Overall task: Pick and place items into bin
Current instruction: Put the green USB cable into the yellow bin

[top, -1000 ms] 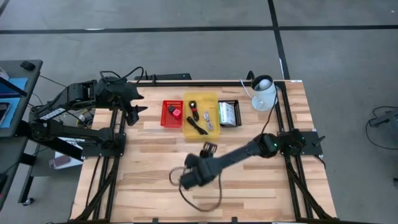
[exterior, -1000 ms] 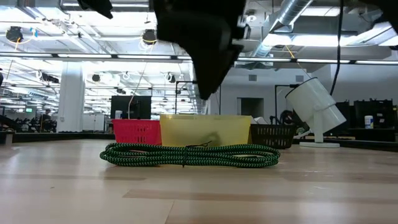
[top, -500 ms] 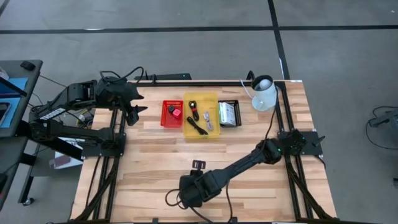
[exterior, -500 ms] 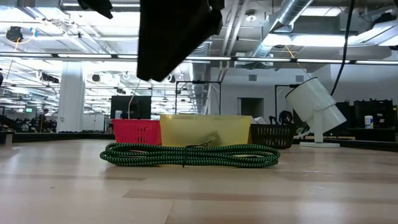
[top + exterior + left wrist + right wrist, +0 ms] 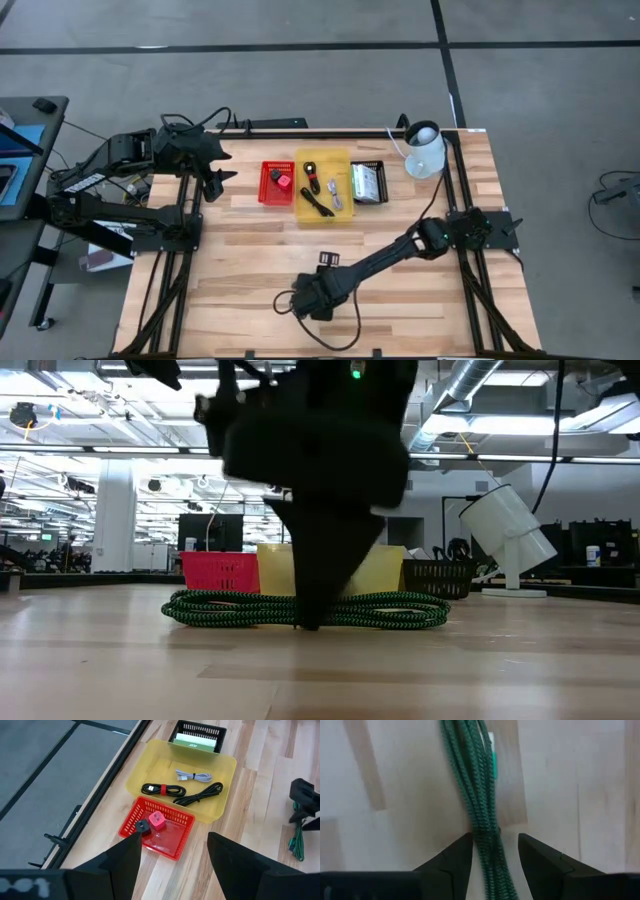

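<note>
Tabletop: right gripper (image 5: pixel 492 851) now astride green cord (image 5: pixel 480 795)

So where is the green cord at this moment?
The green cord lies coiled on the table's near side, in front of the yellow bin, between the right tool's open fingers.

Green braided cord (image 5: pixel 482 800), bundled in several parallel strands, running from the top of the frame down through the centre. Passing between two dark fingers (image 5: pixel 452 857) set apart at the bottom edge, one on each side of the bundle. Small bright green tag (image 5: pixel 494 762) beside the strands, upper centre. Pale wooden tabletop (image 5: pixel 395 785) underneath, with darker plank patches.
</note>
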